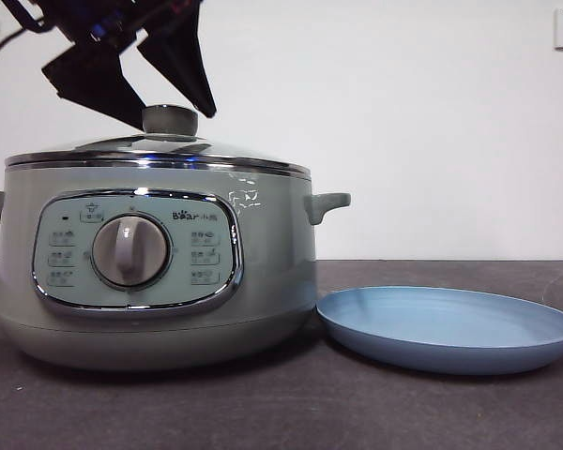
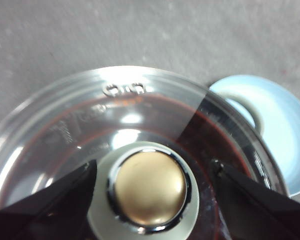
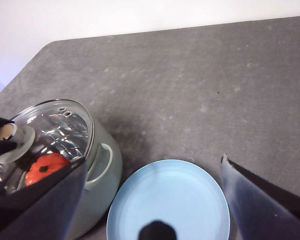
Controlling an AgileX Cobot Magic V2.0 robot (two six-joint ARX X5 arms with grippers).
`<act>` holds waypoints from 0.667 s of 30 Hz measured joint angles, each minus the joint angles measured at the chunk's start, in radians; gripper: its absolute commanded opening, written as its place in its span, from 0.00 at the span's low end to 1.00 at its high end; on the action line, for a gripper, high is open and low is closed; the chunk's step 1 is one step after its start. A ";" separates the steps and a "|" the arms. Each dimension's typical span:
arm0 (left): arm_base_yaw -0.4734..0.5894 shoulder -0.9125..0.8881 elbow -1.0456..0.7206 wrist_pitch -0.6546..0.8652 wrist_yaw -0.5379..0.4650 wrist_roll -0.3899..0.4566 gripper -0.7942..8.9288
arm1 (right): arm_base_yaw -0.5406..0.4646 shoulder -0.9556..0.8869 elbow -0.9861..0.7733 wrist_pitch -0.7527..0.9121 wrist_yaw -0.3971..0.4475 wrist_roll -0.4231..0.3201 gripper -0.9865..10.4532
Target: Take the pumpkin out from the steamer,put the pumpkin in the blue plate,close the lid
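The pumpkin [image 3: 45, 168] sits inside the steamer [image 1: 155, 272] under the lid [image 2: 135, 125]. The left pincer [image 2: 150, 187] hangs right above the knob [image 2: 150, 187], jaws apart on either side. Right pincer [image 3: 152, 200] waits wide open over the blue plate [image 3: 180, 200] on the counter [image 3: 200, 85]
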 measured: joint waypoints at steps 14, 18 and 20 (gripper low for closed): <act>-0.010 0.005 0.000 -0.005 -0.032 0.044 0.07 | 0.000 0.000 0.000 -0.032 0.000 0.000 0.47; -0.010 0.002 0.000 -0.006 -0.033 0.050 0.07 | 0.000 0.000 0.000 -0.035 0.000 0.000 0.47; -0.010 -0.006 -0.001 -0.009 -0.047 0.050 0.07 | 0.000 0.000 0.000 -0.039 0.000 0.000 0.47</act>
